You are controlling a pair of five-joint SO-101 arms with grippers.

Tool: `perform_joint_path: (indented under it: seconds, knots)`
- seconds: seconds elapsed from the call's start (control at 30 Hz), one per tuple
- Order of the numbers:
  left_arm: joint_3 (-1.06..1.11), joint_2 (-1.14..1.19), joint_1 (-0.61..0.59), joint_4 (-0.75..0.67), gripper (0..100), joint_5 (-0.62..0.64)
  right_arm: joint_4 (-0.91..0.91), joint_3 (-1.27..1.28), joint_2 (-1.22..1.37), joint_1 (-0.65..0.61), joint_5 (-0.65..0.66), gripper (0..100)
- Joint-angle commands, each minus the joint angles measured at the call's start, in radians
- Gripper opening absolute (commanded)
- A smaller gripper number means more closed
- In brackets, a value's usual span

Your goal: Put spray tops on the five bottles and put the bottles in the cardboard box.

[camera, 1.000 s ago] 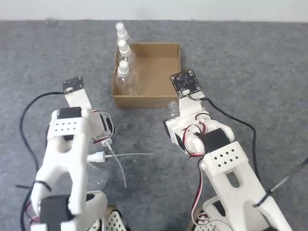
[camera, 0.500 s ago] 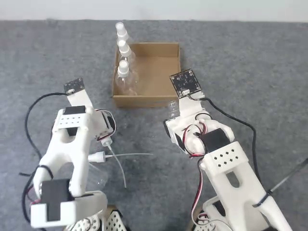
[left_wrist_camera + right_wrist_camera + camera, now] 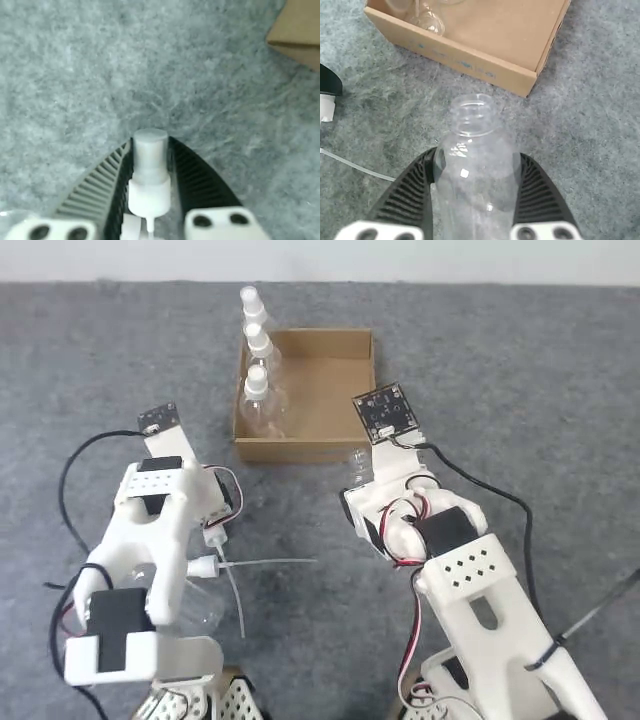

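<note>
Grey fuzzy bench is meeting a pale wall; left hand is grasping spray top, right hand is gripping open bottle.

Cut off and covered
The open bottle loses its base and the boxed bottles their upper parts to the right wrist view's edges; the spray top has its tube cut short; toward the table's near-left corner the left arm covers part of a clear bottle.
</note>
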Motion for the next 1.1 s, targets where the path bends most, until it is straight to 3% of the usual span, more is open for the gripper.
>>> perform_joint_path:
  seconds: [0.0,0.67,0.8,1.07]
  knots:
    - [-0.056,-0.011,0.002,-0.018,5,0.002,-0.031,-0.014,-0.042,0.019,-0.008,3.1]
    - [-0.231,-0.018,-0.034,0.129,1,-0.048,-0.033,-0.011,-0.041,0.019,-0.008,3.1]
    - [-0.229,-0.095,-0.092,0.129,1,-0.048,-0.033,-0.009,-0.041,0.019,-0.008,3.1]
    - [-0.189,-0.302,-0.098,0.129,1,-0.043,-0.035,-0.009,-0.041,0.019,-0.008,3.1]
